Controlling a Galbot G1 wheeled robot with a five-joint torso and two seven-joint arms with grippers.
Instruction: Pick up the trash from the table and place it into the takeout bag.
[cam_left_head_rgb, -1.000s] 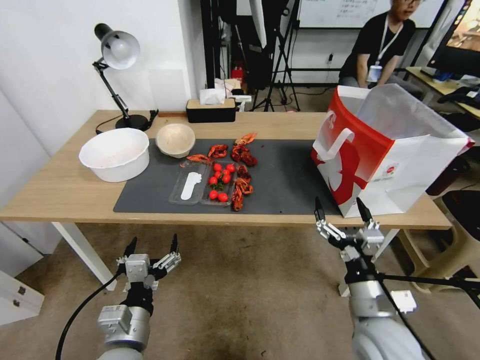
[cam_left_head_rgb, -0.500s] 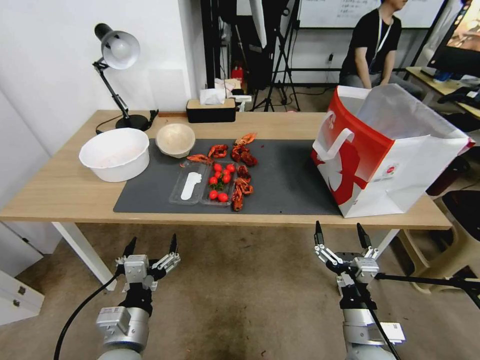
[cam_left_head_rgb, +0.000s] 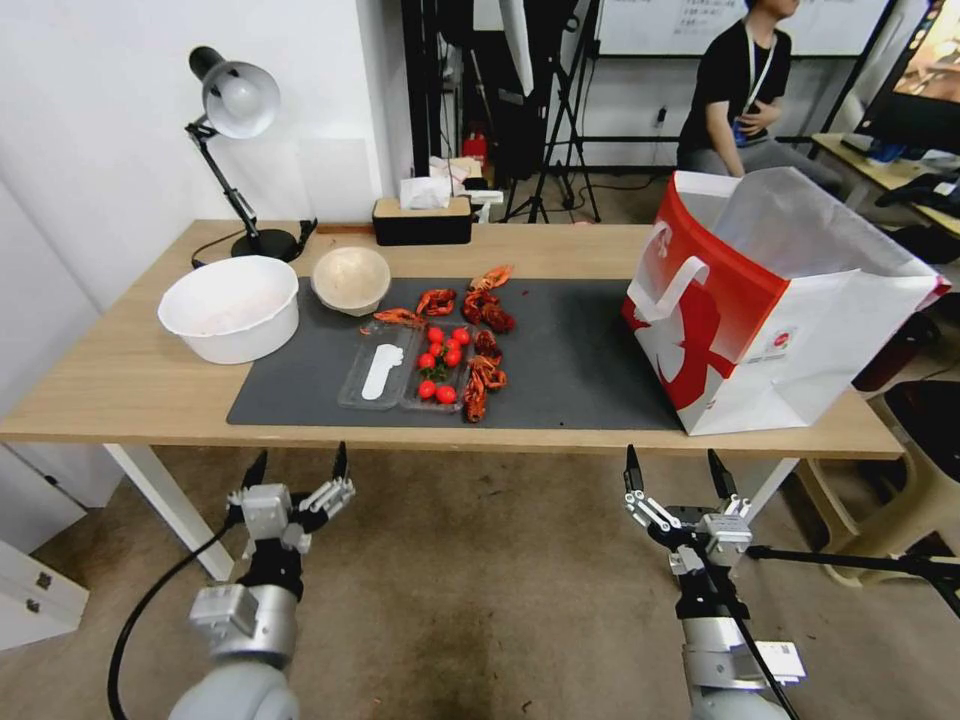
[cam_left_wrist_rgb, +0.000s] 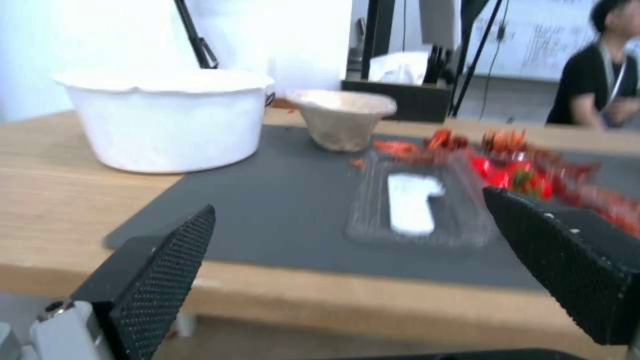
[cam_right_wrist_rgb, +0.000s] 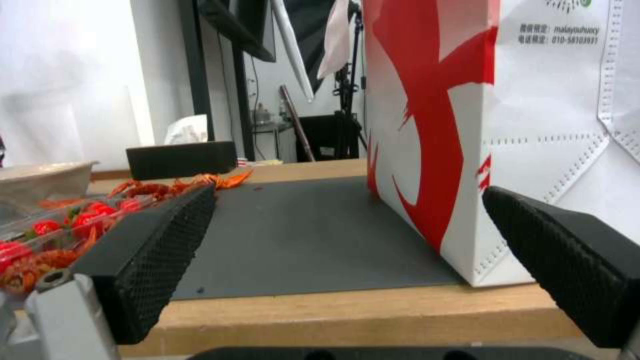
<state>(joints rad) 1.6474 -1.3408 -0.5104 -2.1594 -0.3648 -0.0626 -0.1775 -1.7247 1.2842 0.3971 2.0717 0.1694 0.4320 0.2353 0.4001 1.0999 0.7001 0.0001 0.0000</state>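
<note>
Black-fingered left tool (cam_left_head_rgb: 297, 468) and right tool (cam_left_head_rgb: 672, 470) gape empty.

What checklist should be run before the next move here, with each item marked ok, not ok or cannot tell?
1. Left claw open and empty, below the table edge: ok.
2. Right claw open and empty, below the edge: ok.
3. Takeout bag upright, mouth open: ok.
4. Trash on the mat: small beige bowl, clear tray, tomatoes, crayfish shells not yet bagged: not ok.
5. Bag contents: cannot tell.
</note>
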